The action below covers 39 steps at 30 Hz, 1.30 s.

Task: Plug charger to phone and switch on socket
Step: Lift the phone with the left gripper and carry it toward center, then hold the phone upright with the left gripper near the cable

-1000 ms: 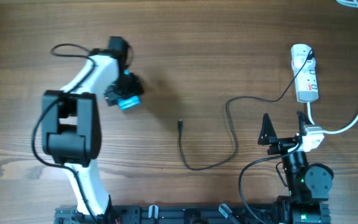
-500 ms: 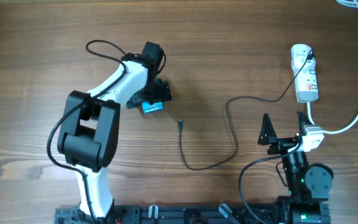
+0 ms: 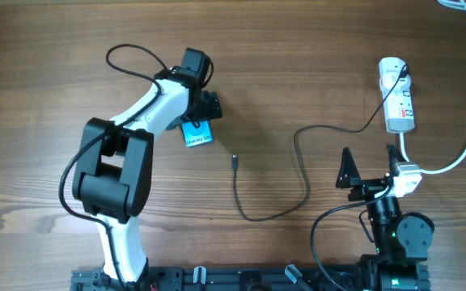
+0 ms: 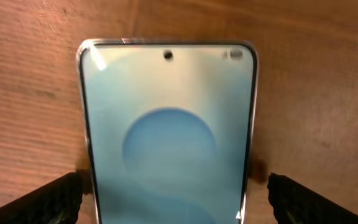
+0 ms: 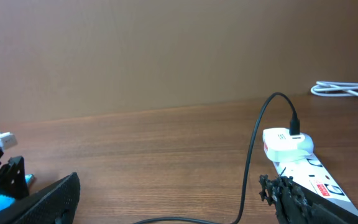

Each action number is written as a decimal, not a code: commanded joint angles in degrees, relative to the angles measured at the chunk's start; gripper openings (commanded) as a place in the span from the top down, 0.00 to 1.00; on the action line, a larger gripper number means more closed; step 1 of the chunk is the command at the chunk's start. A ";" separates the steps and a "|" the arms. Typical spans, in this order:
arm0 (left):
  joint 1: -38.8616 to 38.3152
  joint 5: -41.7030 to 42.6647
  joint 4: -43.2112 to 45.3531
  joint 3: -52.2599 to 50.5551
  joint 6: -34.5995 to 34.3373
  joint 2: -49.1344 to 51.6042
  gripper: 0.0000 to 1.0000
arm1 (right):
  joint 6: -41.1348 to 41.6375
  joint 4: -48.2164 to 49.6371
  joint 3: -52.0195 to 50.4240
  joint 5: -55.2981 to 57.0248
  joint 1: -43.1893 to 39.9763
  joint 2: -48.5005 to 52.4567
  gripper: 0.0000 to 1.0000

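The phone (image 3: 198, 136), turquoise screen up, lies flat on the table left of centre. My left gripper (image 3: 201, 119) is open around its far end. In the left wrist view the phone (image 4: 169, 124) sits between the fingers (image 4: 173, 202) with a gap on each side. The charger's black cable (image 3: 304, 182) runs from a white adapter on the socket (image 3: 398, 101) in a loop to its plug tip (image 3: 235, 161), right of the phone. My right gripper (image 3: 370, 179) is open and empty below the socket. The right wrist view shows its fingers (image 5: 166, 205), the cable (image 5: 252, 158) and the socket (image 5: 312, 180).
A thick white lead (image 3: 459, 153) runs from the socket's near end off to the upper right; its coil shows in the right wrist view (image 5: 347, 90). The table is bare wood. The arm bases stand at the front edge.
My left arm carried the phone to the right, towards the plug tip. Now the phone lies on the table and the fingers stand apart from it. The right arm has not moved.
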 commanded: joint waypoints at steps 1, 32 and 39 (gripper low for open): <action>1.97 4.33 1.57 -3.48 -0.35 6.60 0.00 | 0.76 0.22 -0.07 -0.72 0.22 -0.57 0.00; 2.60 7.17 -4.87 -3.48 -0.61 6.60 0.08 | 0.79 0.22 -0.07 -0.72 0.22 -0.57 0.00; 1.86 5.09 -9.90 -3.48 -0.59 6.60 0.19 | 0.79 0.22 -0.07 -0.72 0.22 -0.57 0.00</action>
